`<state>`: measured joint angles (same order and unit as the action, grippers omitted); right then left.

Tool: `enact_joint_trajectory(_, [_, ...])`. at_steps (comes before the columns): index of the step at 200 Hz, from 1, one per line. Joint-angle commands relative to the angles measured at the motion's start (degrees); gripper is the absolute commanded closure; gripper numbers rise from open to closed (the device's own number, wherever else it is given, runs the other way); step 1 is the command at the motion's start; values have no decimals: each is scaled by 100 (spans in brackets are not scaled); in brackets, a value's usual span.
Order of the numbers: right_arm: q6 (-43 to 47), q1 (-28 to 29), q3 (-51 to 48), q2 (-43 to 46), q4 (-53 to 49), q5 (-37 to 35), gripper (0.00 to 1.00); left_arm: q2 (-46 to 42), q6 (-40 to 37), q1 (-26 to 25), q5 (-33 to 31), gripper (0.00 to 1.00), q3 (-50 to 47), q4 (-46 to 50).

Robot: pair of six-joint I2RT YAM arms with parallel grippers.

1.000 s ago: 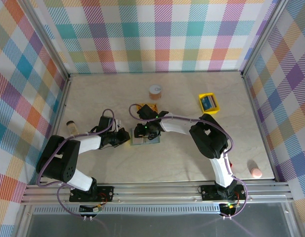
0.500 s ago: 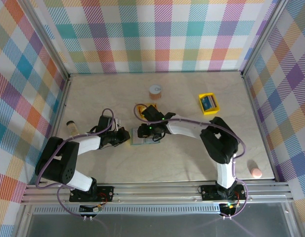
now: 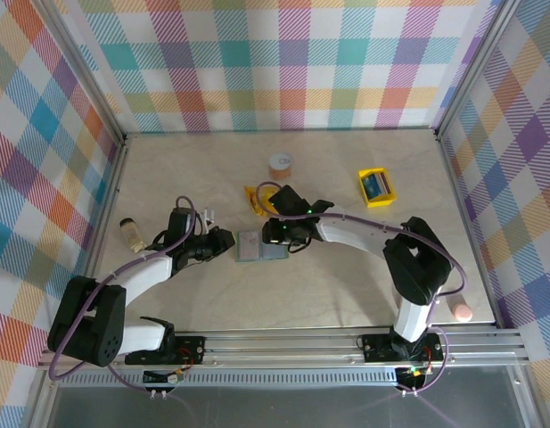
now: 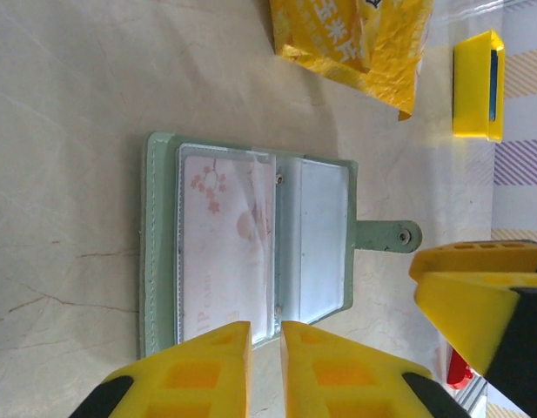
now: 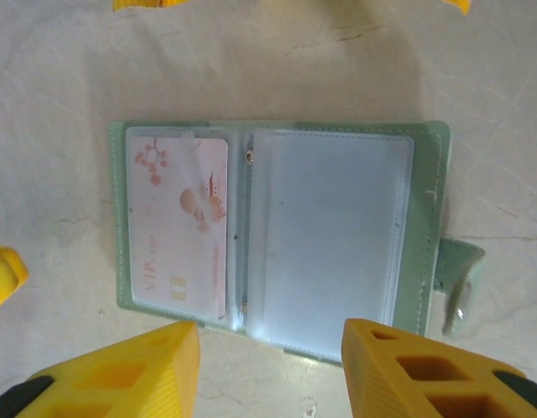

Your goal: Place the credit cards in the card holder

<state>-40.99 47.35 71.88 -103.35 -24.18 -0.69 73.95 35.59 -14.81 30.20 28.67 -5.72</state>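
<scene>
The card holder (image 3: 259, 246) lies open and flat on the table, sage green with clear sleeves (image 5: 277, 235) (image 4: 251, 244). A pink-and-white card (image 5: 177, 226) sits in its left sleeve. More credit cards (image 3: 375, 185), blue on top, lie in a yellow tray. My left gripper (image 3: 225, 242) (image 4: 265, 366) hovers at the holder's left edge, its jaws a narrow gap apart with nothing between them. My right gripper (image 3: 276, 234) (image 5: 270, 366) stands partly open just above the holder's far edge, empty.
An orange-yellow snack packet (image 3: 257, 198) (image 4: 355, 35) lies just behind the holder. Further back stands an orange cup (image 3: 280, 164). The yellow tray (image 3: 388, 198) (image 4: 477, 83) is at the back right. A small bottle (image 3: 129, 230) lies at the left, and a pink object (image 3: 460, 311) at the right wall.
The right gripper has shifted right and up and opened wider. The left gripper's jaws have parted a little and its arm has risen. The holder now lies uncovered.
</scene>
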Motion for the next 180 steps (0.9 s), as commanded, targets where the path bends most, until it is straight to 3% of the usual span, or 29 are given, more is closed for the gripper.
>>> enact_joint_trajectory(1, [118,46,344,-311,-498,-168,52,181,113,4,253,83,-61,-233])
enact_joint_trajectory(73, [-99,37,547,-804,-652,-230,45,603,224,-3,387,82,-36,-633])
enact_joint_trajectory(134, [-93,9,552,-933,-534,-37,46,791,219,-2,330,82,-54,-694])
enact_joint_trajectory(180, [-74,41,486,-671,-670,-361,46,805,175,-5,279,82,-54,-644])
